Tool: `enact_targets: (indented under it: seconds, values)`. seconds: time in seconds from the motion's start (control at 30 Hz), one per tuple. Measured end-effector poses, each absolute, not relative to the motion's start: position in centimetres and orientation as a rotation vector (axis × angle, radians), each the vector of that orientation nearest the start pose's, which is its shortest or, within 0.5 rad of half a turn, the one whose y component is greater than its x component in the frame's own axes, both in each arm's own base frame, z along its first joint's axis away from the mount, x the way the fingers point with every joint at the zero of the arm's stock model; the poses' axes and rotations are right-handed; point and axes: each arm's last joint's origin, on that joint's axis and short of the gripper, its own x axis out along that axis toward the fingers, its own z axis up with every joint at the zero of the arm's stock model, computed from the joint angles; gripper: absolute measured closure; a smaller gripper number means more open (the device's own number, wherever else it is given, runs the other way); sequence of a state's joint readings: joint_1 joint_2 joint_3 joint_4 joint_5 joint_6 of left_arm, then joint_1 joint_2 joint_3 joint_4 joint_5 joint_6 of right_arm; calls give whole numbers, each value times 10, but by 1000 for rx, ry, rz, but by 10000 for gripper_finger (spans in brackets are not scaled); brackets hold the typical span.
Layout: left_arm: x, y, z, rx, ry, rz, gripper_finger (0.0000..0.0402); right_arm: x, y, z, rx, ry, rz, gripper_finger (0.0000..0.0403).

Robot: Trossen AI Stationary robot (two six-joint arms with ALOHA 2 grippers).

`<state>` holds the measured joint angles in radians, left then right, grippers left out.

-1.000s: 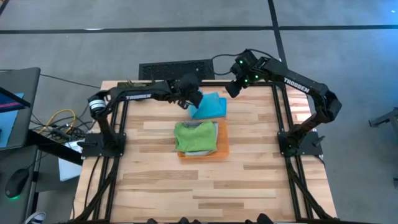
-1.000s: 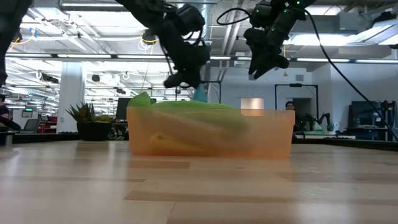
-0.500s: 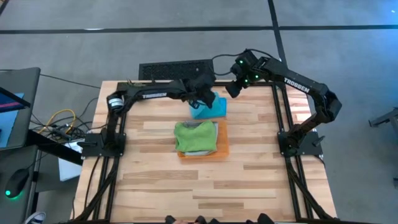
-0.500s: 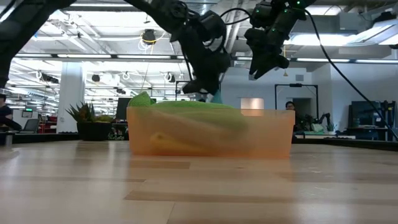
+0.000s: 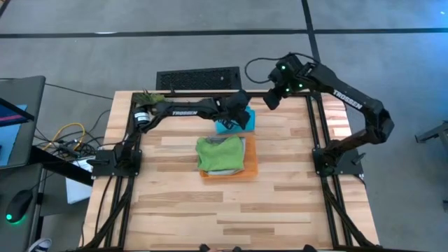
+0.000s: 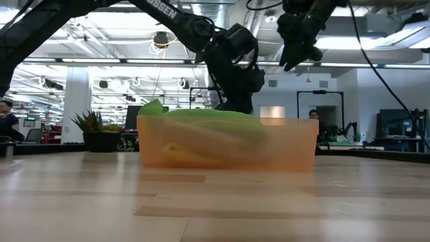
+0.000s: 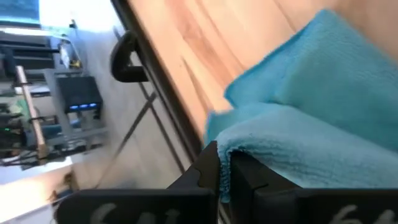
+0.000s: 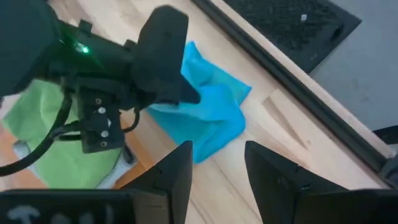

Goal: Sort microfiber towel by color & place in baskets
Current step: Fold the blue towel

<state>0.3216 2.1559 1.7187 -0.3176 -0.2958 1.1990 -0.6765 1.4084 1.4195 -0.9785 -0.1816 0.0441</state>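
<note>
From above, the left pincer (image 5: pixel 236 119) reaches across the far middle of the tabletop (image 5: pixel 175 203) and sits over the blue towel (image 5: pixel 246 124), which lies bunched on the wood just beyond the orange tray (image 5: pixel 250 164). The left wrist view shows what the overhead view cannot: its fingers are pressed together on a fold of the blue towel (image 7: pixel 311 130), clamped on the cloth at its edge. The right pincer (image 5: pixel 269 101) hangs above the far right part of the tabletop, near the blue towel but apart from it; the right wrist view shows its two fingers (image 8: pixel 177 168) spread, nothing between them, with the blue towel (image 8: pixel 214 112) and the left pincer (image 8: pixel 161 59) ahead. The tray sits at the middle of the tabletop with a green towel (image 5: pixel 218 154) heaped over it. The low view shows the tray (image 6: pixel 289 151) side-on, the green towel (image 6: pixel 201 117) mounded above its rim, and a potted plant (image 6: pixel 91 128) and a person (image 6: pixel 313 115) in the room behind.
</note>
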Motion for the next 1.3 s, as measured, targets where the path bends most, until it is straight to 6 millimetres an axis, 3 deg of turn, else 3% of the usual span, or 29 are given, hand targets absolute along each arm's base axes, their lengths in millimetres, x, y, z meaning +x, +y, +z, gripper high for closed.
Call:
enact_targets:
  seconds: [0.17,0.6,0.77,0.87,1.07,1.3]
  values:
    - [460,156,206,1085,995,67,393,214,-166,354,434,858,-485,232]
    - [466,146,203,986,986,163,305,215,-165,352,419,870,-473,232]
    - [473,140,221,935,960,278,297,213,-167,352,416,870,-479,232]
    - [477,137,242,893,927,289,299,211,-170,352,413,870,-486,232]
    - [472,134,279,726,931,179,301,206,-173,351,415,891,-494,232]
    - [456,139,288,521,1053,214,301,205,-172,351,379,911,-468,232]
